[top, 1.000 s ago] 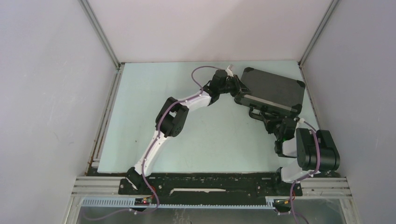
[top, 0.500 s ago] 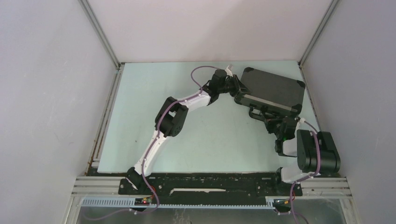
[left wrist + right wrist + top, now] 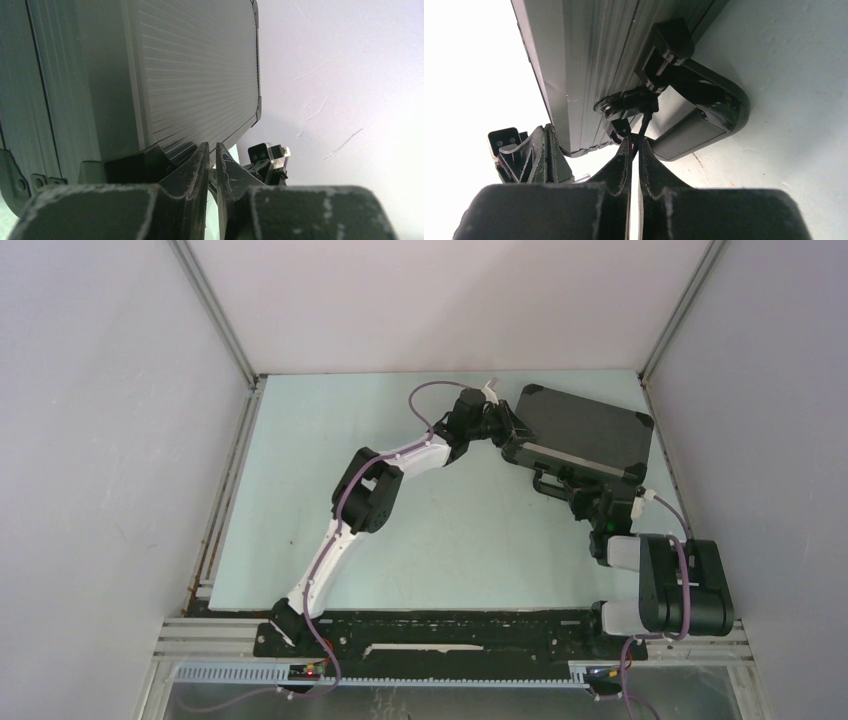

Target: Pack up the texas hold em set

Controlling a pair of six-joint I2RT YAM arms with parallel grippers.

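Both jaws sit closed beside the shut briefcase (image 3: 585, 430).

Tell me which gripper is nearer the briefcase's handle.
Right. The right gripper is close by the handle, on the near side of the briefcase; the left gripper is at its left end, away from the handle.

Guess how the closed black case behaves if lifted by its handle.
Likely rigid: the briefcase has ribbed hard panels and capped corners, so it should not flex. Its handle looks hinged, so the case may swing if lifted there. Seemingly flat on the table, it should slide rather than tip.
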